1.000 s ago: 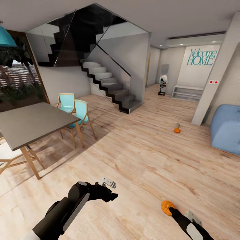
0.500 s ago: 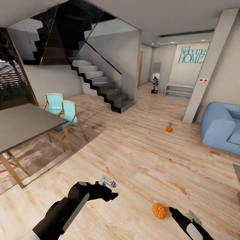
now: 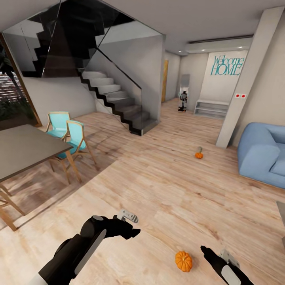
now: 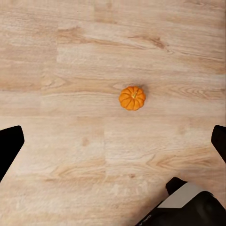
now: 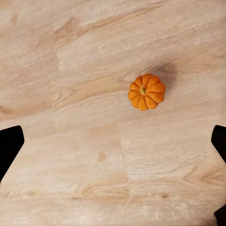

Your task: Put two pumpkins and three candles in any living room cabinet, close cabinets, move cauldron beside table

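Since a moment ago the head camera has swung rightward, so the near pumpkin (image 3: 183, 261) now appears further left on the wood floor (image 3: 166, 186), just beside the right gripper (image 3: 206, 251) and apart from it. Both wrist views look straight down at that pumpkin (image 4: 132, 98) (image 5: 147, 92) — upright, stem up, with each gripper's fingertips spread wide at the frame edges. The left gripper (image 3: 132, 226) hovers empty. A second pumpkin (image 3: 198, 155) sits far off, with a candle (image 3: 200, 149) just behind it, near the blue sofa (image 3: 261, 152) — well beyond the dining table (image 3: 27, 148).
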